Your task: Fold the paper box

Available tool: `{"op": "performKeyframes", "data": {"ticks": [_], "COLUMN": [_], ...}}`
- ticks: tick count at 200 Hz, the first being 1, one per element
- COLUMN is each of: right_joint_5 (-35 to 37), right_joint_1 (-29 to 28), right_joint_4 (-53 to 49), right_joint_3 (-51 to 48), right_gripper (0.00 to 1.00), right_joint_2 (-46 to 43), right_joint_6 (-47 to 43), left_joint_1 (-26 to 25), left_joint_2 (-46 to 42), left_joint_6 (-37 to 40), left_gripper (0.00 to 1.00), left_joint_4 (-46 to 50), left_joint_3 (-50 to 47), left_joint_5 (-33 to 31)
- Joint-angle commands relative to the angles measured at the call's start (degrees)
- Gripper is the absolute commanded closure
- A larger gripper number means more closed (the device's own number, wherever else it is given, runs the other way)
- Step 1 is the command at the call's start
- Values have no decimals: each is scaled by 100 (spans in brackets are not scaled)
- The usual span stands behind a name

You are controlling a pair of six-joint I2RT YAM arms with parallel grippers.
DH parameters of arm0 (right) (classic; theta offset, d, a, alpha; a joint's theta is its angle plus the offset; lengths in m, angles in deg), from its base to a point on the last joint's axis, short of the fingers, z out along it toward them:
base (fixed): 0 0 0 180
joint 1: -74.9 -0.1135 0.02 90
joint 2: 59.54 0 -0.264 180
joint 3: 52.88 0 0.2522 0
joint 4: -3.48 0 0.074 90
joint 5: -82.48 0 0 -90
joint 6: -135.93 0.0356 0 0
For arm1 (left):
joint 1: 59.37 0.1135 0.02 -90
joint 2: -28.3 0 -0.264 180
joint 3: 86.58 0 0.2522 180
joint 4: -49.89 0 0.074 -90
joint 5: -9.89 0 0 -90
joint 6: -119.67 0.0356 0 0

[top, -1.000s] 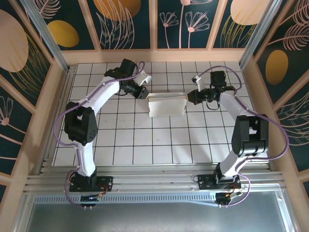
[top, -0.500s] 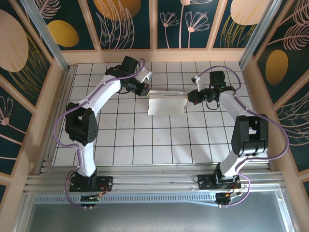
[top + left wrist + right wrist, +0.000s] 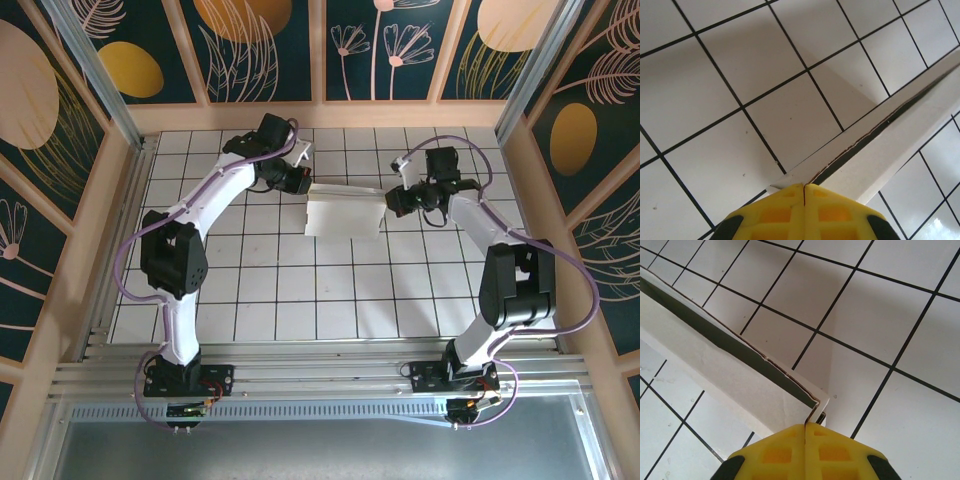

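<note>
Holding the plain white thin-cardboard paper box (image 3: 344, 216) toward the tiled table's (image 3: 300, 300) far edge, left gripper (image 3: 303, 186) and right gripper (image 3: 390, 201) each clench one end. Step in hand: likely forming walls. Next move requires synchronized arm motion.

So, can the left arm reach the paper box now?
It seems so: the left gripper is shut on the paper box at its left end, with nothing in between.

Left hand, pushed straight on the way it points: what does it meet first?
The paper box: the left hand is shut on its end, and the cardboard runs straight ahead of it. Beyond it, the top view puts the right hand roughly in line, though height is unclear.
</note>
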Motion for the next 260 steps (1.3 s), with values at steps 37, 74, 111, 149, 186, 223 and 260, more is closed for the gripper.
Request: {"op": "performKeyframes", "data": {"ticks": [37, 74, 111, 149, 186, 223, 260], "right_joint_5": [237, 345, 586, 713, 881, 1113, 1327], "right_joint_1": [-440, -551, -618, -621, -665, -774, -905], "right_joint_4": [37, 204, 432, 566, 686, 885, 1011], "right_joint_3": [-200, -327, -502, -592, -676, -859, -1032], "right_gripper": [100, 100, 100, 100, 100, 100, 100], "right_joint_2": [-209, -268, -390, -527, -610, -734, -891], "right_joint_6": [67, 167, 373, 434, 521, 638, 707], "left_joint_1": [-210, -219, -219, -224, -228, -237, -288], "left_joint_2": [275, 237, 77, -74, -290, -508, -850], "left_joint_6": [-836, -942, -1157, -1180, -1193, -1344, -1676], "left_gripper": [100, 100, 100, 100, 100, 100, 100], "left_joint_4": [-190, -223, -444, -522, -689, -938, -1448], "left_joint_3": [152, 57, -254, -509, -889, -1209, -1794], "left_joint_5": [300, 342, 532, 519, 506, 647, 744]}}
